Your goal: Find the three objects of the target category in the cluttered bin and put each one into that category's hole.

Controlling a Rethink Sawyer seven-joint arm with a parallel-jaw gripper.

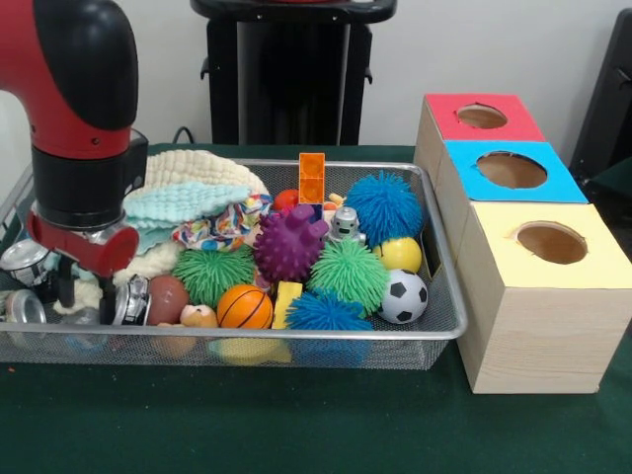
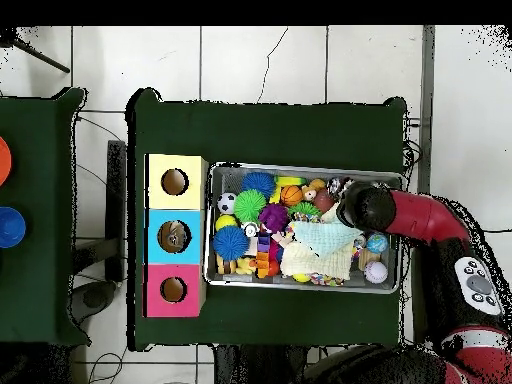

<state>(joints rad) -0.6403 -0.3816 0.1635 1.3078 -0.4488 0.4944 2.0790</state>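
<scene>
My gripper (image 1: 86, 296) is down in the left end of the wire mesh bin (image 1: 446, 296), its two black fingers (image 1: 65, 286) standing apart and open. Silver cans lie round it: one on its left (image 1: 24, 261), one lower left (image 1: 18, 306), one just right of it (image 1: 131, 299). I cannot tell what lies between the fingers. The bin also holds a purple spiky ball (image 1: 287, 244), green spiky balls (image 1: 211, 274), blue spiky balls (image 1: 385, 205), a small basketball (image 1: 244, 306) and a soccer ball (image 1: 403, 296). Overhead, the arm's black wrist (image 2: 365, 207) covers the gripper.
Right of the bin stand three wooden boxes, each with a round hole on top: red (image 1: 482, 117), blue (image 1: 511, 170), yellow (image 1: 551, 243). Knitted cloths (image 1: 197, 188) are piled at the bin's back left. An orange block (image 1: 312, 178) stands upright in the middle.
</scene>
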